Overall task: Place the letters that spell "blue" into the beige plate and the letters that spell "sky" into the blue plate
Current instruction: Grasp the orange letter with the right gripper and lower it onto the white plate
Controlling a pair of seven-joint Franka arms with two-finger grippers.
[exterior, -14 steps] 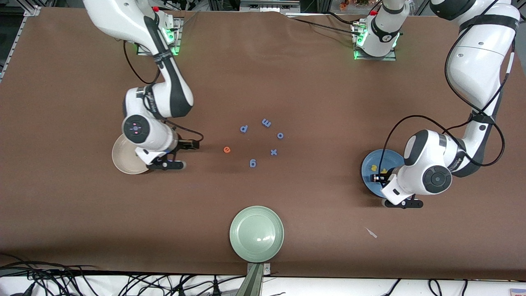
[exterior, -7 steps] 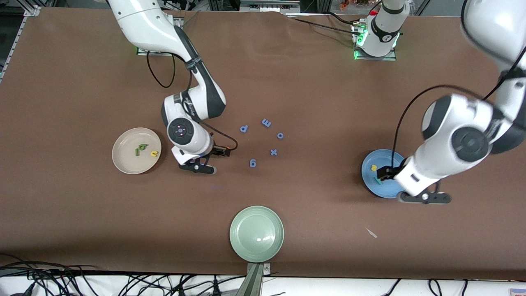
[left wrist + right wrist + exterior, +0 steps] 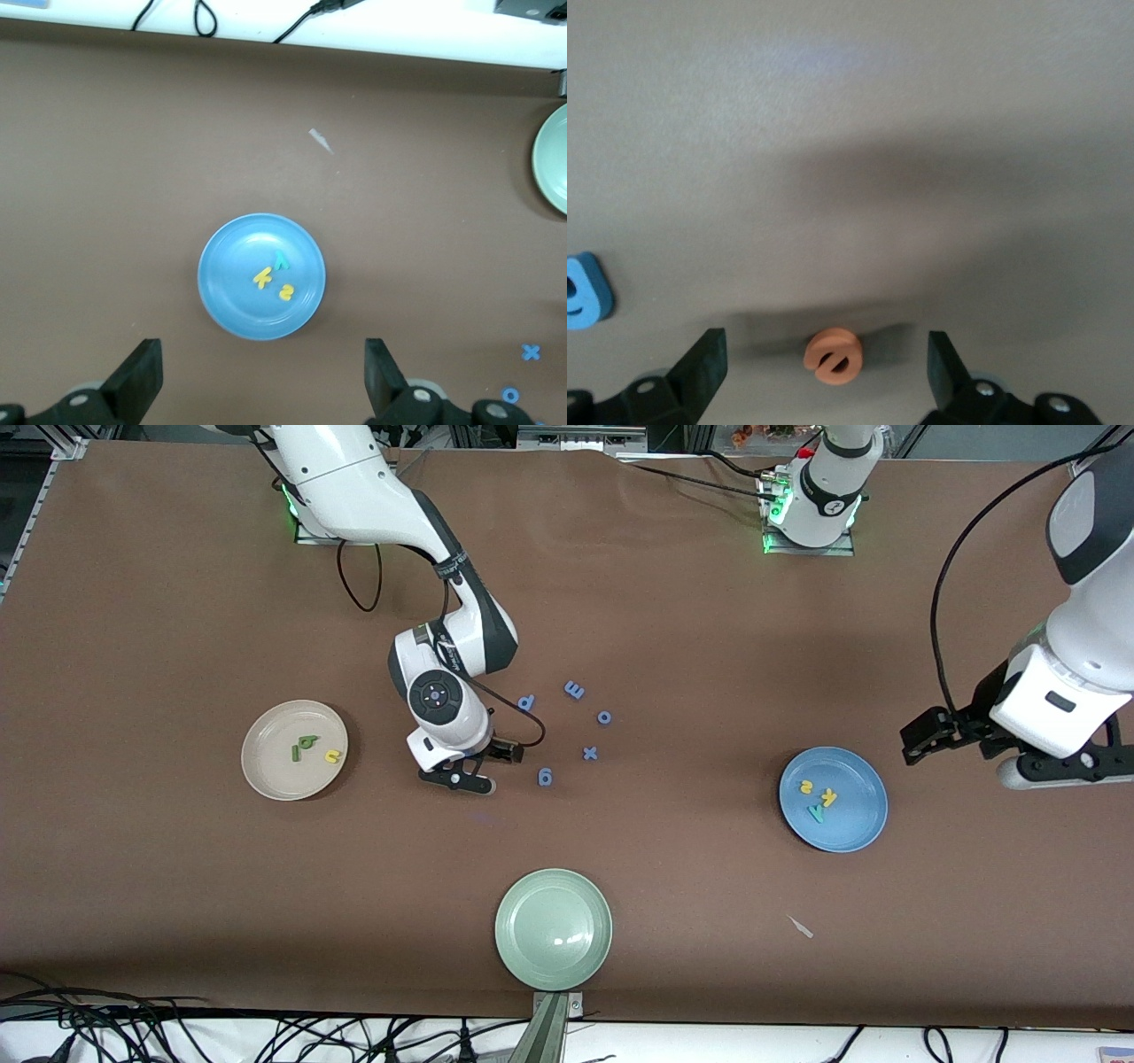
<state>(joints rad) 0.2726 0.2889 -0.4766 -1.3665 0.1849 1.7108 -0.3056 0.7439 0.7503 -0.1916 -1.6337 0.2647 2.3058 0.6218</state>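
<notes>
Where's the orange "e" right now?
The orange "e" lies on the brown table, directly under the open right gripper, between its fingers in the right wrist view. The arm hides it in the front view; a blue-purple letter lies nearby.

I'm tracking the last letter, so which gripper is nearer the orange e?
The right. The right gripper is open right over the orange e; the left gripper is open, up off the blue plate at its own end.

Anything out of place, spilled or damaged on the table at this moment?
Only one oddity: a small pale scrap lies on the bare table between the blue plate and the pale green plate, belonging to neither. Letters sit flat in the plates; nothing is spilled or damaged.
</notes>
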